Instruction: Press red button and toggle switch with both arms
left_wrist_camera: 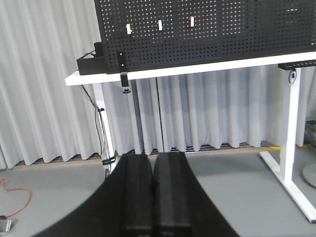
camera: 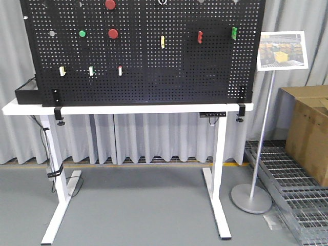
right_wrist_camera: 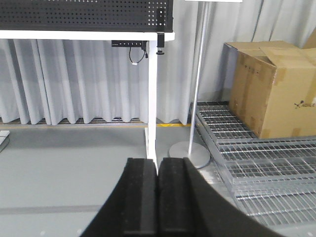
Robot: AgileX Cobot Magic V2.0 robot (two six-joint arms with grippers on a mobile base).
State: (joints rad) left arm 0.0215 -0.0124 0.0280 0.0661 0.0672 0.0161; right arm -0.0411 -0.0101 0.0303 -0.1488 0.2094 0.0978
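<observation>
Well, the left gripper point(left_wrist_camera: 153, 161) and right gripper point(right_wrist_camera: 158, 163) are each pinched shut on nothing, likely so the joined fingers make one blunt tip for poking. The red button point(camera: 113, 34) and the toggle switch point(camera: 162, 1) sit high on the pegboard point(camera: 154, 77), far ahead of and above both.
</observation>
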